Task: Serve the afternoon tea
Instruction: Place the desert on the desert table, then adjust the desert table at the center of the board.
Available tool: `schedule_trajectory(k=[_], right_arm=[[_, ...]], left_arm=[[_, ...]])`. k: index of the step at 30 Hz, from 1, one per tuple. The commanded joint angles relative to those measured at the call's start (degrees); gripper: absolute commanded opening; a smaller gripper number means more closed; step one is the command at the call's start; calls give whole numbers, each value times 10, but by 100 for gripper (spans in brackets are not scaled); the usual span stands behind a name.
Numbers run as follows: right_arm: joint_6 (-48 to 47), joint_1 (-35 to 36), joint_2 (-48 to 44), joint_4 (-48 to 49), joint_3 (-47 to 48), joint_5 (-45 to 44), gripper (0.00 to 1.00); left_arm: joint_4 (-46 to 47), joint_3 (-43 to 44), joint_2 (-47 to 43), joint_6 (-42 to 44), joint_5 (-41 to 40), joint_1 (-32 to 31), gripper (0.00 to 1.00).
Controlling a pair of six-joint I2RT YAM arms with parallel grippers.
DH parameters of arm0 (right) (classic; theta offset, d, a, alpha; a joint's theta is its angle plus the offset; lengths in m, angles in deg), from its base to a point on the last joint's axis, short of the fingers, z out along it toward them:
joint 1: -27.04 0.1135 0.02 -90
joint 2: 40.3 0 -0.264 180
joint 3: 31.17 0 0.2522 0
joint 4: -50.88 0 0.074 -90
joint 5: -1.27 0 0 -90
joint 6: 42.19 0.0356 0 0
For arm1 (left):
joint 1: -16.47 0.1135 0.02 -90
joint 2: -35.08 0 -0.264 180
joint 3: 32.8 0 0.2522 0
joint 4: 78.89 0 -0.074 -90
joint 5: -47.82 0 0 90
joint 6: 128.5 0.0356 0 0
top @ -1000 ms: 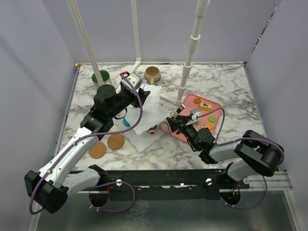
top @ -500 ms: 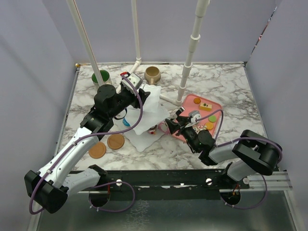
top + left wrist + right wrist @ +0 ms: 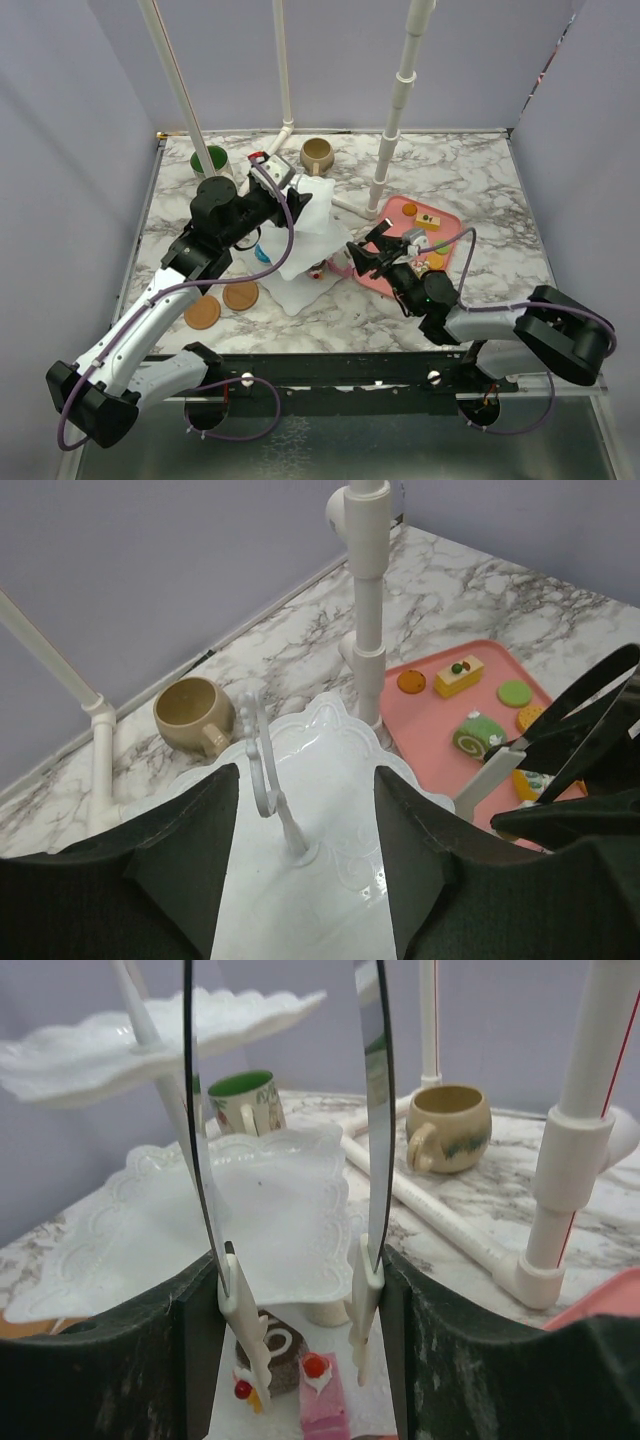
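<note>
Three-tier stand [image 3: 312, 218] is found at the middle of the marble table [image 3: 480, 180] in the top view, part of it hidden under the left arm [image 3: 160, 300]. The green-lined mug [image 3: 211, 160] (crossed by a white pipe [image 3: 180, 90]) and the tan mug [image 3: 318, 153] are set behind it, and the pink tray [image 3: 396, 215] to its right is partly covered by the right arm [image 3: 480, 322]. A small blue thing [image 3: 262, 254] on the stand's bottom plate cannot be identified. In the left wrist view the left gripper [image 3: 305, 780] is seen above the top plate, its fingers well apart and nothing gripped, the loop handle [image 3: 258, 750] showing untouched between them. The tray's near corner is hidden behind the right gripper. In the right wrist view the right gripper [image 3: 300, 1270] is closed on the metal tongs [image 3: 372, 1110], whose arms are spread. Pastries [image 3: 322, 1398] on the bottom plate are half hidden, and the mugs' printed pattern is too small to be read.
</note>
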Motion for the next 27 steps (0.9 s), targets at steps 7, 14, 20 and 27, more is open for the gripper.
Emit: schedule_trajectory(k=[7, 14, 20, 27], right_arm=[[-6, 5, -212, -187, 0, 81, 57], [-1, 4, -315, -313, 16, 125, 56], [1, 5, -346, -377, 37, 145, 56], [0, 5, -347, -387, 39, 133, 56]], left_arm=[[-30, 35, -23, 61, 165, -4, 60], [-33, 82, 42, 108, 171, -52, 59], [-32, 131, 98, 112, 130, -105, 59], [-34, 95, 51, 113, 59, -105, 59]])
